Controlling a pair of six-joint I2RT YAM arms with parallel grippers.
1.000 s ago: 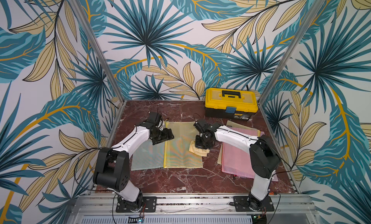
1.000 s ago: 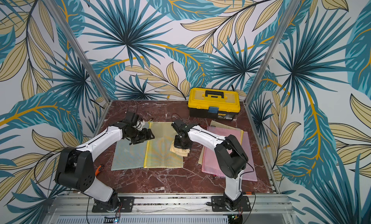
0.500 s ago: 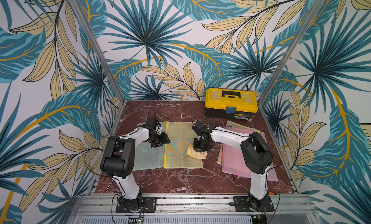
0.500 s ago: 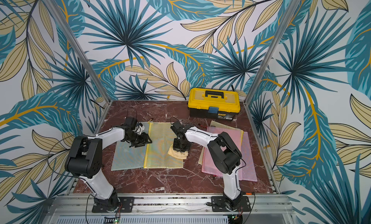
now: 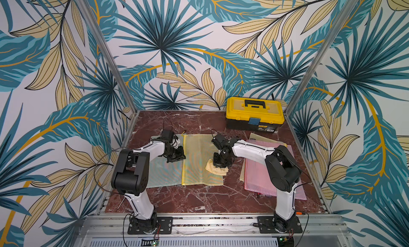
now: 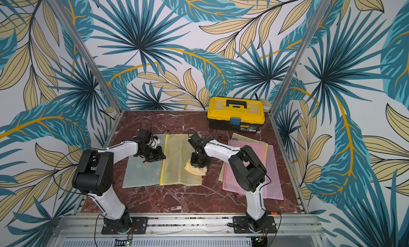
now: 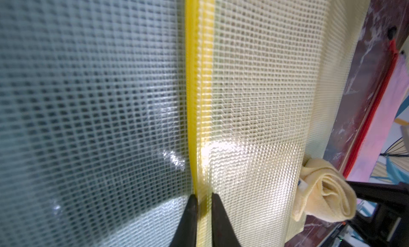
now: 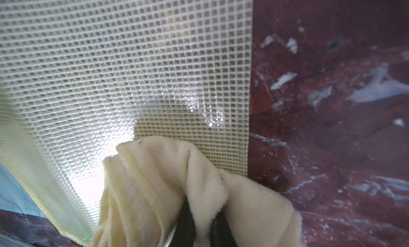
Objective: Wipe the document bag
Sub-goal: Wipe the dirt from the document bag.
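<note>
A robot test cell in a lab: aluminium posts [image 5: 103, 46] frame walls of palm-leaf wallpaper [image 5: 166, 46] around a red marble-look surface [image 5: 199, 199]; a left arm [image 5: 150, 147] and a right arm [image 5: 252, 149] are bolted to a metal rail [image 5: 210, 222] along its near edge, with loose cables, and a yellow toolbox [image 5: 254, 113] sits at its far right corner

Bare counter [image 5: 199, 199] along the near edge gives me free passage. The toolbox [image 5: 254, 115] blocks the far right corner. Between my left tool [image 5: 180, 156] and right tool [image 5: 221, 166] the yellow bag [image 5: 199, 150] is buckled up in a ridge, and the cloth [image 5: 215, 169] bulges too. The pink bags [image 5: 256, 175] lie low at right.
</note>
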